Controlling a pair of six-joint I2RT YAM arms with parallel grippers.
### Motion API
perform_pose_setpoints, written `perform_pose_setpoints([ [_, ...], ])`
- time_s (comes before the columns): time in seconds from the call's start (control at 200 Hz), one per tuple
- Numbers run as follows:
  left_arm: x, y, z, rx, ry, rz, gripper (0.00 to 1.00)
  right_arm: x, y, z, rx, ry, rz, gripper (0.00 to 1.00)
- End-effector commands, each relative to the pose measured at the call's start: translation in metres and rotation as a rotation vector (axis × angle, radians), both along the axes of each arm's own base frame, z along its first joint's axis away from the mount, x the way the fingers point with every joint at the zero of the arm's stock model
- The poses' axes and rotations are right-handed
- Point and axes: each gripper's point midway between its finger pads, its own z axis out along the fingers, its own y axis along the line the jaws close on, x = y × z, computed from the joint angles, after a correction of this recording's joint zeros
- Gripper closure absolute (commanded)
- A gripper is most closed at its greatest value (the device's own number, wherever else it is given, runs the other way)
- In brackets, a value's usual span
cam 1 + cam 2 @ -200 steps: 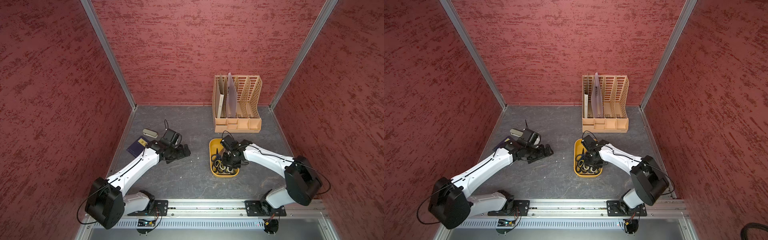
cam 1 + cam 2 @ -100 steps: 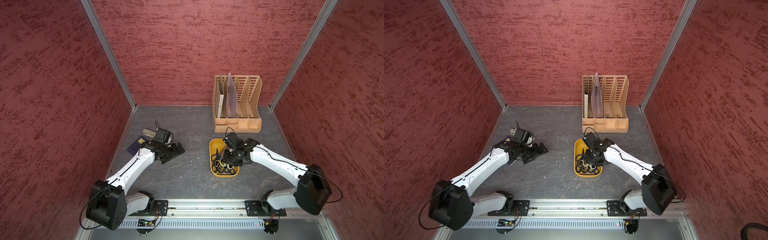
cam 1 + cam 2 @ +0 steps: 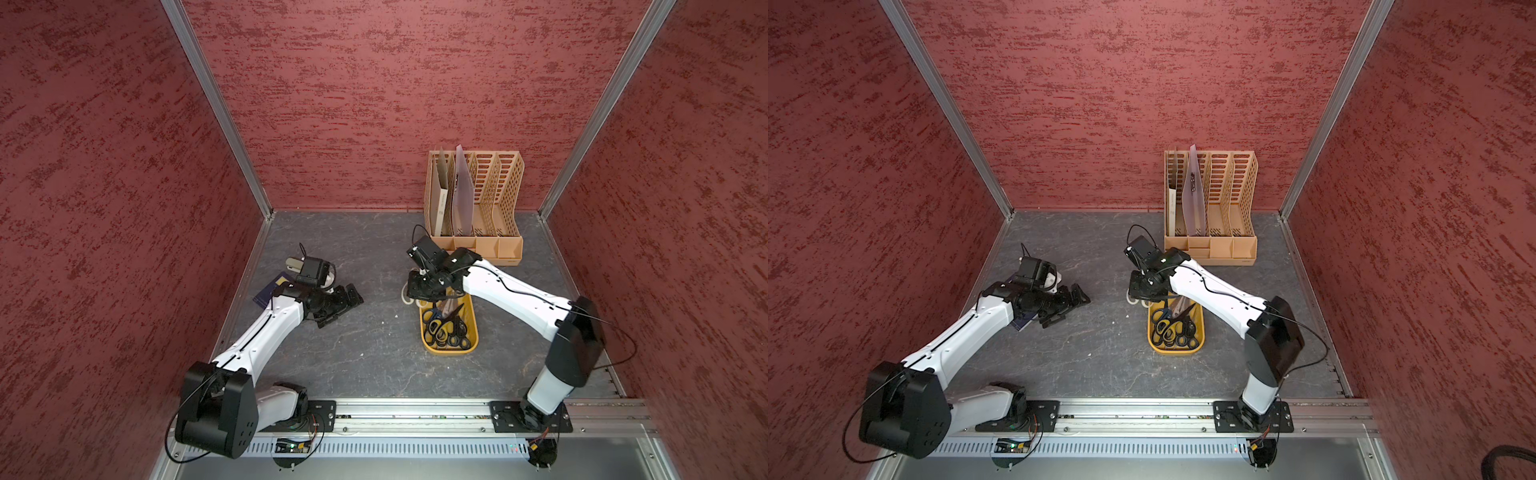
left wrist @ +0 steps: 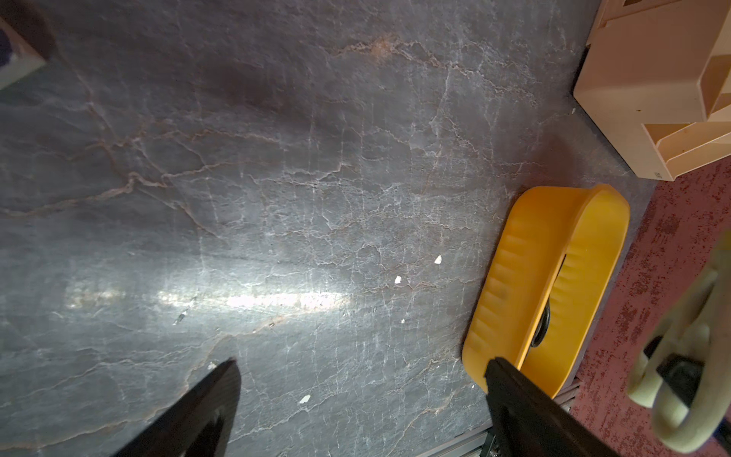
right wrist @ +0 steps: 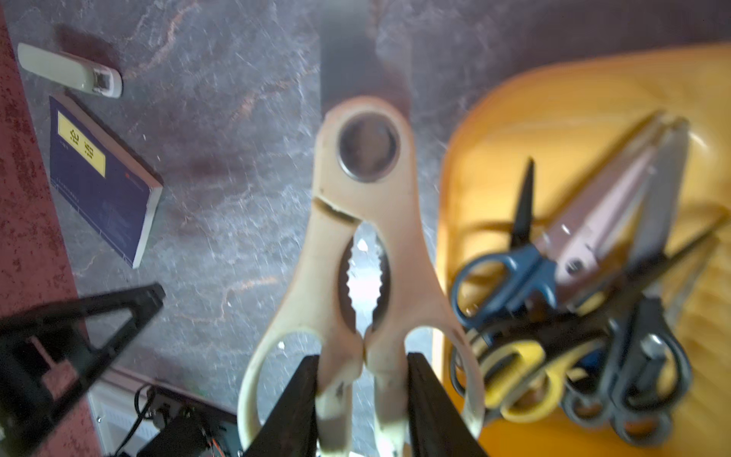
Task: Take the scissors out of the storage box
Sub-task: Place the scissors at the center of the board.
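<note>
The yellow storage box (image 3: pixel 449 350) (image 3: pixel 1176 351) lies right of centre with several scissors (image 3: pixel 444 328) (image 3: pixel 1173 328) piled in it. The right wrist view shows blue-handled (image 5: pixel 510 273), yellow-black (image 5: pixel 514 368) and black (image 5: pixel 641 376) pairs inside the box (image 5: pixel 553 99). My right gripper (image 3: pixel 419 291) (image 3: pixel 1142 291) (image 5: pixel 363 358) is shut on the handles of cream scissors (image 5: pixel 368 237) (image 3: pixel 405 297), held above the floor just beyond the box's far-left corner. My left gripper (image 3: pixel 345 307) (image 3: pixel 1069 305) (image 4: pixel 362 362) hangs open and empty over bare floor, left of the box (image 4: pixel 514 277).
A tan perforated file organizer (image 3: pixel 473 208) (image 3: pixel 1210 216) stands at the back wall behind the box. A grey stapler (image 3: pixel 293 263) (image 5: pixel 71 71) and a dark blue book (image 3: pixel 270 289) (image 5: pixel 103 178) lie by the left wall, beside the left arm. Red walls close in three sides.
My right gripper has risen from over the box's contents and moved toward its far-left corner with the cream scissors. The left gripper drew back a little to the left, still open.
</note>
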Motion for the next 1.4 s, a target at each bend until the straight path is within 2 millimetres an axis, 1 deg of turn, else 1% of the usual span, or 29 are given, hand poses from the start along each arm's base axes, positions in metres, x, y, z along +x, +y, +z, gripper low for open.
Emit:
perform_pose_setpoints([
  [0.0, 0.004, 0.006, -0.001, 0.000, 0.004, 0.012, 0.00, 0.034, 0.015, -0.003, -0.078, -0.079, 0.082, 0.82],
  [0.115, 0.008, 0.006, 0.006, -0.003, -0.004, 0.012, 0.00, 0.073, 0.029, -0.018, -0.135, -0.071, 0.102, 0.83],
  [0.26, 0.017, 0.015, 0.004, 0.029, 0.009, 0.036, 0.00, 0.125, 0.043, -0.028, -0.090, -0.095, 0.102, 0.82],
  [0.316, 0.022, 0.015, 0.003, 0.022, 0.020, 0.048, 0.00, 0.143, 0.043, -0.032, -0.066, -0.094, 0.099, 0.82],
  [0.391, 0.028, 0.014, 0.001, 0.017, 0.029, 0.060, 0.00, 0.164, 0.037, -0.040, -0.038, -0.087, 0.083, 0.81],
  [0.521, 0.038, 0.015, -0.005, 0.033, 0.052, 0.074, 0.00, 0.187, 0.029, -0.059, 0.004, -0.089, 0.071, 0.80],
  [0.631, 0.046, 0.016, -0.012, 0.041, 0.079, 0.089, 0.00, 0.199, 0.025, -0.076, 0.005, -0.095, 0.075, 0.80],
  [0.781, 0.054, 0.015, -0.018, 0.036, 0.099, 0.113, 0.00, 0.209, 0.017, -0.090, -0.015, -0.104, 0.077, 0.80],
  [0.932, 0.059, 0.014, -0.019, 0.037, 0.110, 0.122, 0.00, 0.216, 0.011, -0.106, -0.042, -0.108, 0.074, 0.81],
  [1.082, 0.060, 0.014, -0.017, 0.037, 0.115, 0.128, 0.00, 0.221, 0.009, -0.115, -0.051, -0.116, 0.064, 0.81],
  [1.252, 0.057, 0.013, -0.016, 0.037, 0.123, 0.130, 0.00, 0.225, 0.007, -0.126, -0.050, -0.109, 0.050, 0.74],
  [1.392, 0.052, 0.014, -0.016, 0.040, 0.128, 0.131, 0.00, 0.228, 0.009, -0.128, -0.039, -0.114, 0.041, 0.69],
])
